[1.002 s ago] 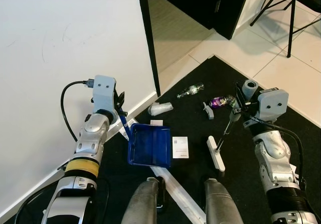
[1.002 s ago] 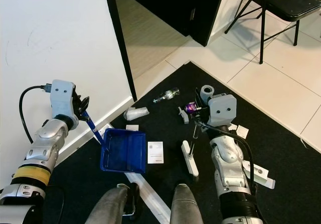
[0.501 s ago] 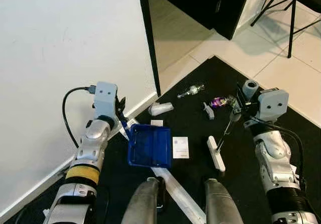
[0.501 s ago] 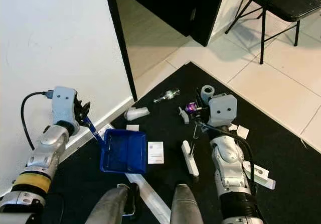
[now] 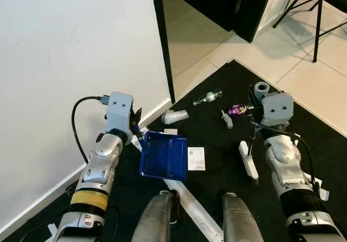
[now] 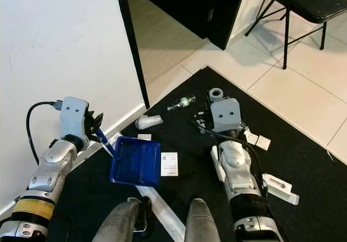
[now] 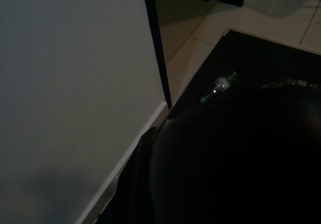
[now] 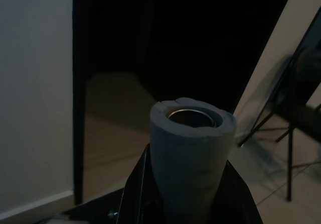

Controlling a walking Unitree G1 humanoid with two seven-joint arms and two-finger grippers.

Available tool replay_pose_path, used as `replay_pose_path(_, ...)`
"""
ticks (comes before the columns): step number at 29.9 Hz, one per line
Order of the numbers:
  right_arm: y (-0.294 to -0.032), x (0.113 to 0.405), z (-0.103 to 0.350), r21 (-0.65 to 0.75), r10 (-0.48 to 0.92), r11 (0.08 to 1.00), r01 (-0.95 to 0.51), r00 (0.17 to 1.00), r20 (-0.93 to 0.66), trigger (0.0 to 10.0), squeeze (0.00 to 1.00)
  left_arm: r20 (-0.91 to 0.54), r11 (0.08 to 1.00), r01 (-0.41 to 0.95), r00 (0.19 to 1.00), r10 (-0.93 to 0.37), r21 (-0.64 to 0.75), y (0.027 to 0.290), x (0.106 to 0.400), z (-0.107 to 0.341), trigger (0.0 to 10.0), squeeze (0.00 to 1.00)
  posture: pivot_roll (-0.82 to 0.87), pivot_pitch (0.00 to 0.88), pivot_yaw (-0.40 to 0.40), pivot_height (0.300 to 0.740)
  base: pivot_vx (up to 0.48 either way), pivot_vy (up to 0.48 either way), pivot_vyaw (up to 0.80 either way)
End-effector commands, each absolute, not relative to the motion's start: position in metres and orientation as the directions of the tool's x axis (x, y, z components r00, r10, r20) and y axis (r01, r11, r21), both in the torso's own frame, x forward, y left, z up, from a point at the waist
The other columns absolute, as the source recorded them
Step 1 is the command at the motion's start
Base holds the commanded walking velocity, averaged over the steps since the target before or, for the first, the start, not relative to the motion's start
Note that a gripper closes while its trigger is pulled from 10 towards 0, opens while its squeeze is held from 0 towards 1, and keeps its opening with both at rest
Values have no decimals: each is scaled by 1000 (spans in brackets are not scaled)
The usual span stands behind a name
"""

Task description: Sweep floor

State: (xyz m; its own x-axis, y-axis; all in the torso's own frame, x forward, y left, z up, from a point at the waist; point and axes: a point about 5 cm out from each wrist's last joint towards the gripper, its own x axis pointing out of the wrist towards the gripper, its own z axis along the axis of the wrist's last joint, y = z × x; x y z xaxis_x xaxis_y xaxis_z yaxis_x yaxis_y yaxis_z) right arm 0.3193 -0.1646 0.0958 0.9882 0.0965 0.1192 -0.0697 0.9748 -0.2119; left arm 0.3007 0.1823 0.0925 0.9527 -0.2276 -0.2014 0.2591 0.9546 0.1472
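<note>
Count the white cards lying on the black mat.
5 at least: one beside the dustpan, a small one above it, two right of the right arm, one further back. Arms may hide more.

One blue dustpan (image 5: 163, 156), one broom (image 5: 249, 160), one clear bottle (image 5: 207, 97), several white cards (image 5: 196, 158).

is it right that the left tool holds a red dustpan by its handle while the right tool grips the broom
Not quite: the dustpan is blue, as the left eye view shows. The left tool holds its handle, and the right tool grips the broom.
</note>
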Motion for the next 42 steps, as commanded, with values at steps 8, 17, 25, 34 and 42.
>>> replay_pose_path(8,-139,329,87,6,117,993,-118,989,88,10000,0,-230,939,334,923,-308,85,165,286,91,10000,0,66,257,67,740,0,0,0)
replay_pose_path(17,-113,335,90,97,207,971,-217,973,102,10000,0,-242,934,350,915,-323,75,159,282,92,10000,0,76,256,69,740,0,0,0)
replay_pose_path(25,-73,339,107,78,377,916,-394,911,169,10000,0,-231,953,296,934,-273,70,161,285,96,10000,0,69,251,58,740,0,0,0)
replay_pose_path(34,-86,329,91,51,378,920,-388,916,137,10000,0,-86,973,148,987,-135,179,194,307,135,10000,0,47,238,44,740,0,0,0)
replay_pose_path(42,-94,326,85,46,368,926,-375,922,123,10000,0,-55,973,87,996,-76,214,206,317,141,10000,0,28,235,45,740,0,0,0)
